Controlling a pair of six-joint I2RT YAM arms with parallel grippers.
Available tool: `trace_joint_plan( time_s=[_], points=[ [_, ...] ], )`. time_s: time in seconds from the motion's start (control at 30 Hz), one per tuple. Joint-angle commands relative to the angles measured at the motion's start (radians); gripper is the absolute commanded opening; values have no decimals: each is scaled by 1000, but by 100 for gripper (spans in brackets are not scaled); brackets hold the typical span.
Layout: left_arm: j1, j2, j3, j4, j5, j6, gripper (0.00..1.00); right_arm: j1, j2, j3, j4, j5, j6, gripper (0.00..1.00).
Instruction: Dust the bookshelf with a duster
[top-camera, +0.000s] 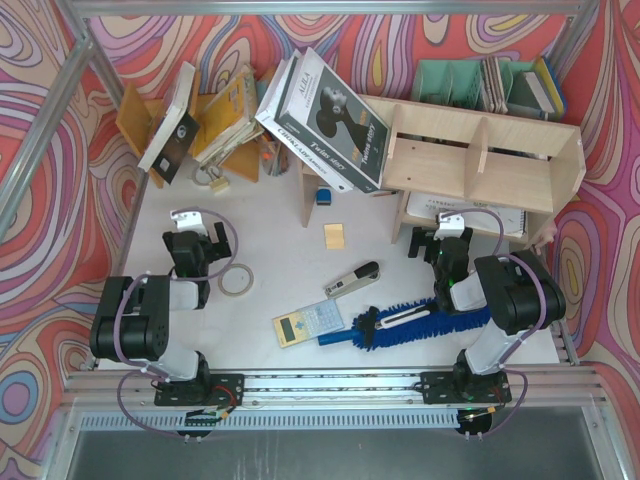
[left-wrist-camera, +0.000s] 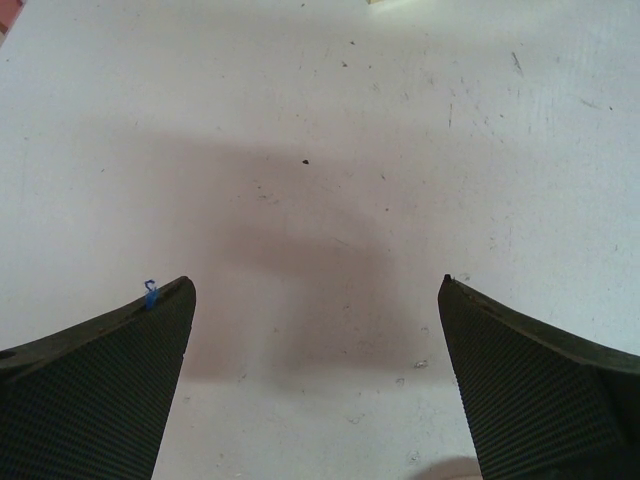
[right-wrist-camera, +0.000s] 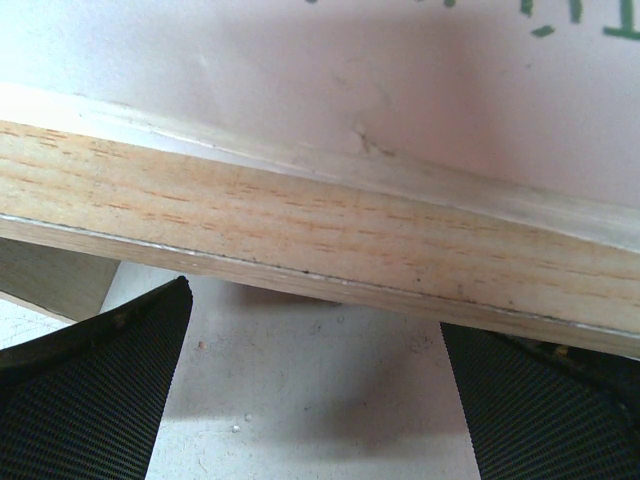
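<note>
Left gripper (left-wrist-camera: 316, 282) fingers fill the bottom of its wrist view, jaws spread wide with nothing between them, just bare white table (left-wrist-camera: 320, 120) below. One fingertip has a tiny bit of blue fluff (left-wrist-camera: 150, 293) stuck on it.

Right gripper (right-wrist-camera: 314, 305) is the same deal: jaws wide apart, holding nothing. It's parked right up at the bookshelf (right-wrist-camera: 320, 230), so a wooden board edge runs across its view just past the fingertips, with a white sheet with green print (right-wrist-camera: 420, 80) behind it.

From the top, the duster (top-camera: 430, 325) is lying flat on the table near the front edge, between the two arms but closer to the right one. Its fluffy end runs under the right arm and the handle end points left toward a yellowish calculator (top-camera: 305, 325). A thin white stick (top-camera: 405, 318) lies on top of it. Neither gripper is touching it.

Bookshelf sits at the back right, with a stack of books (top-camera: 325, 120) leaning against its left end. Also on the table: a tape roll (top-camera: 236, 280) by the left gripper, a black-and-silver tool (top-camera: 352, 280), and a yellow note (top-camera: 334, 235).
</note>
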Motion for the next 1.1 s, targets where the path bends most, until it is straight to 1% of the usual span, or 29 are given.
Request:
trace_joint_plan(
  time_s=[0.0,0.1,0.23,0.3,0.47,0.53,0.63,0.7,0.87,1.07],
  points=[
    [-9,-42,-50,70,35,33,99,-2,-29,-3,68,-33,-25,99],
    [-25,-112,-93,87,25,48,98,-3,-56,-33,104,-60,-37,99],
    [-84,-183,-80,7,-59,91,99,13,-75,-66,142,-70,-65,99],
    [-110,-207,-90,12,-95,105,98,37,-85,-62,132,-46,-87,99],
    [-133,-276,-129,42,-161,108,98,94,-131,-69,116,22,-130,99],
    [-141,-304,-135,30,-177,106,98,118,-158,-68,81,45,-137,99],
    [-149,-337,-144,29,-200,103,98,121,-215,-65,-7,81,-93,99],
    [-153,-349,-150,29,-214,98,98,127,-243,-68,-59,67,-91,99],
    [-164,-386,-156,18,-236,81,98,141,-325,-81,-165,95,-63,99],
    [-198,-475,-165,-32,-258,68,98,183,-443,-100,-288,121,-26,99]
  ],
)
